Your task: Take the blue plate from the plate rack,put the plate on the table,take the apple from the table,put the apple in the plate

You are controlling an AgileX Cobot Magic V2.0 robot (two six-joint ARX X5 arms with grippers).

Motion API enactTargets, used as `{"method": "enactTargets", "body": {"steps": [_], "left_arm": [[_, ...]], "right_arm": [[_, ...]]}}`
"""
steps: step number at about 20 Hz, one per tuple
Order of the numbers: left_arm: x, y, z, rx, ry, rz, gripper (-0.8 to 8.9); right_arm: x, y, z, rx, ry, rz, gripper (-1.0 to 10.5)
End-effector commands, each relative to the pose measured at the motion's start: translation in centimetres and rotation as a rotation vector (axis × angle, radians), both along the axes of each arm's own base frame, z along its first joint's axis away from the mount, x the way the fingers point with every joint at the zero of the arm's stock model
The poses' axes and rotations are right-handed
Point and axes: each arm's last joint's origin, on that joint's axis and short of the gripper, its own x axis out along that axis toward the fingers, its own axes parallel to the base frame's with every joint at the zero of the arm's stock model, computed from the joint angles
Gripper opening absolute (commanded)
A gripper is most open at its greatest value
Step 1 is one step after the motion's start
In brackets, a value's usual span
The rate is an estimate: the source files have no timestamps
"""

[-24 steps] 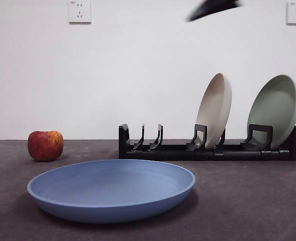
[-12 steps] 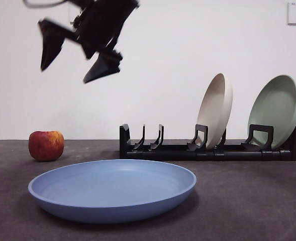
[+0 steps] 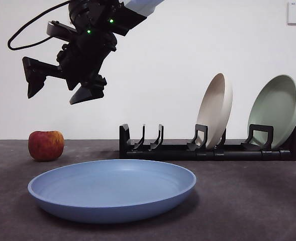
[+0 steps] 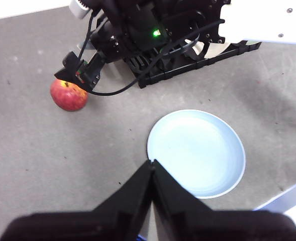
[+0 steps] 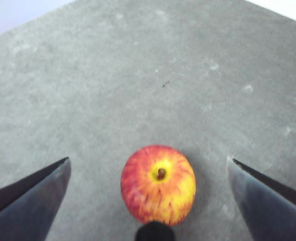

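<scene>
The blue plate [image 3: 112,193] lies flat on the table [image 3: 248,201], near the front; the left wrist view shows the same plate [image 4: 195,153] from high above. Left of it and further back rests the red apple [image 3: 46,145] [image 4: 69,95]. My right gripper [image 3: 55,96] hangs open in the air above the apple, well clear of it. In the right wrist view the apple [image 5: 158,183] lies between the wide-spread jaws of that gripper [image 5: 149,160]. High over the table, my left gripper [image 4: 151,161] is shut and holds nothing. The black plate rack [image 3: 208,150] stands behind the plate.
A beige plate [image 3: 215,108] and a pale green plate [image 3: 274,108] stand upright in the rack's right-hand slots. The rack's left slots hold nothing. A black cable loops off the right arm's wrist.
The right arm has come in from the top of the front view, travelling left and down to above the apple with its jaws open. Plate, apple and rack have not moved.
</scene>
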Motion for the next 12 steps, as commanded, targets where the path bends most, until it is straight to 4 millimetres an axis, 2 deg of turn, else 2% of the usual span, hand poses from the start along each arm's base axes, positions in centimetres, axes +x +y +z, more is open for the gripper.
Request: {"method": "enactTargets", "body": {"steps": [1, 6, 12], "left_arm": [[-0.1, 0.2, 0.1, 0.018, -0.025, 0.002, -0.08], [-0.1, 0.4, 0.1, 0.03, -0.041, 0.009, -0.09], [-0.1, 0.4, 0.2, 0.039, -0.049, 0.014, -0.09]], "right_arm": [[0.3, 0.7, -1.4, 0.025, 0.001, -0.011, 10.2], [0.6, 1.3, -4.3, 0.02, 0.075, -0.038, 10.2], [0.1, 2.2, -4.0, 0.055, 0.026, -0.039, 10.0]]}}
